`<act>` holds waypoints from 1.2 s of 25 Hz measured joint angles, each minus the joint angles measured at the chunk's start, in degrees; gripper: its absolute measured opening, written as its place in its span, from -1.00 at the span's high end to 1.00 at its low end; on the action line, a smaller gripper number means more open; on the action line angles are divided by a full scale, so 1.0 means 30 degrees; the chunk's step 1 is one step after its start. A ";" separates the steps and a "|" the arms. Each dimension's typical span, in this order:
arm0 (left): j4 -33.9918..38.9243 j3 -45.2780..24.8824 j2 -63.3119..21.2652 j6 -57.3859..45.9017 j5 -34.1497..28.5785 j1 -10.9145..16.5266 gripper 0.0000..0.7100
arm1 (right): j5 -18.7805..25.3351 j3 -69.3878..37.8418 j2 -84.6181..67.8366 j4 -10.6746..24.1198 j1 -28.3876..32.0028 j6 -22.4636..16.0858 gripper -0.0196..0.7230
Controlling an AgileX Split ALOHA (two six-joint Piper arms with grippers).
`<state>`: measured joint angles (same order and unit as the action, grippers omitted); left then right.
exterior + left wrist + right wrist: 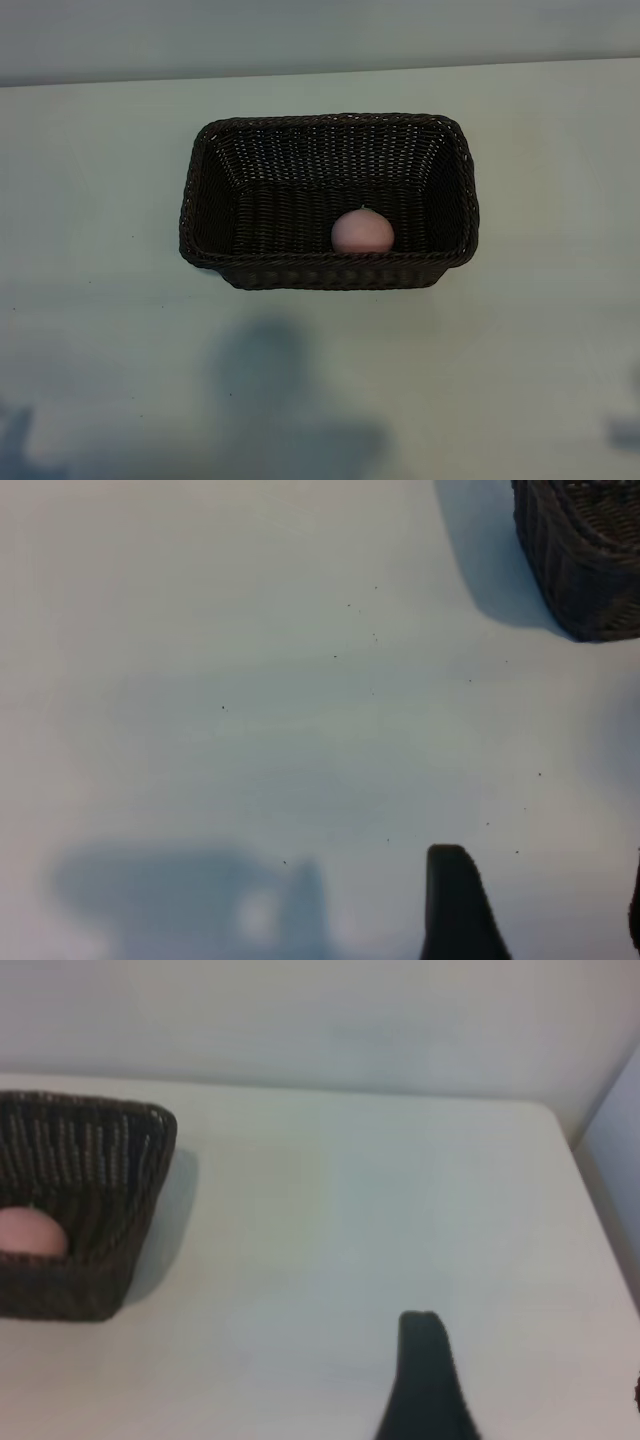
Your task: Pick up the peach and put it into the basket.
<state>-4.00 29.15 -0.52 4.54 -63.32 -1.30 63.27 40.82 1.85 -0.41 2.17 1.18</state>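
The pale pink peach (362, 231) lies inside the dark brown wicker basket (300, 274), against the wall nearest the camera, right of the middle. Neither arm shows in the exterior view. The right wrist view shows the peach (30, 1232) within the basket (95, 1145), off to one side and well away from my right gripper (530, 1385), which is open over bare table. My left gripper (545, 905) is also open with nothing between its fingers. From there only a corner of the basket (585, 550) shows, far from the fingertips.
The basket stands mid-table on a pale tabletop (120, 330). Soft shadows (270, 390) fall on the near part of the table. The table's far edge meets a wall (320, 1020), and a side edge (585, 1180) runs close to the right gripper.
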 joint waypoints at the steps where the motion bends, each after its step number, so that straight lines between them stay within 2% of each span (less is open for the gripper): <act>1: 0.0000 0.0000 0.0000 0.0000 0.0000 0.0000 -0.20 | 0.0000 -0.0445 -0.0266 0.0000 0.0000 -0.0046 -0.39; 6: 0.0000 0.0000 0.0000 0.0000 0.0000 0.0000 -0.20 | 0.0087 -0.2224 -0.0750 0.0018 0.0000 -0.0141 -0.39; 23: 0.0000 0.0000 0.0000 0.0000 0.0016 0.0000 -0.20 | 0.0549 -0.3684 -0.0750 -0.0261 -0.0153 -0.0141 -0.38; 30: 0.0000 0.0000 0.0000 0.0000 0.0016 0.0000 -0.20 | -0.0532 -0.4247 -0.0750 -0.0317 -0.0153 -0.0146 -0.38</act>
<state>-4.00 29.15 -0.52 4.54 -63.28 -1.30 61.68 28.07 -0.40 -1.36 1.71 0.74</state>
